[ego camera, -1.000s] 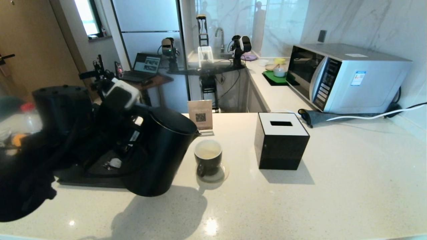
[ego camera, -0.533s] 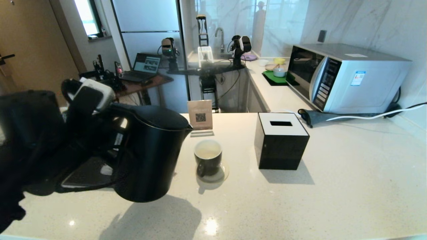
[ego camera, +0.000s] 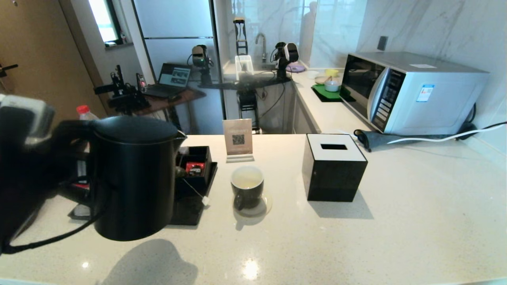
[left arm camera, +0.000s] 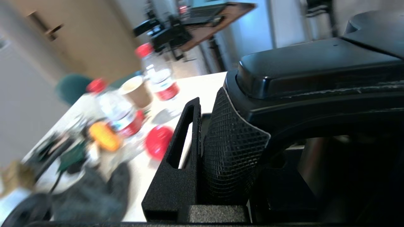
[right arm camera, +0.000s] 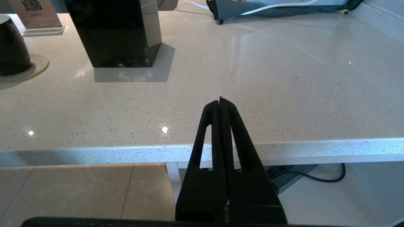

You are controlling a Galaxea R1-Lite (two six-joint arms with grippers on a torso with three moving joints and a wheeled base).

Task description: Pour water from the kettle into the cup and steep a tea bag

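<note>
My left gripper is shut on the looped handle of the matte black kettle. The kettle hangs upright just above the counter's left front, spout toward the cup. In the left wrist view one meshed finger pad presses the kettle handle. The small dark cup stands on a round coaster right of the kettle, pale yellowish water inside. A thin white string ends in a white tag by the tray; the tea bag itself is hidden behind the kettle. My right gripper is shut and empty at the counter's front edge.
A black tray with a box holding a red packet sits behind the kettle. A QR sign, black tissue box and microwave stand further back and right. Red-capped bottles and a paper cup crowd the far left.
The kettle has swung back from its tilt over the cup to upright and has moved left, away from the cup, uncovering the tray. The right arm has stayed still.
</note>
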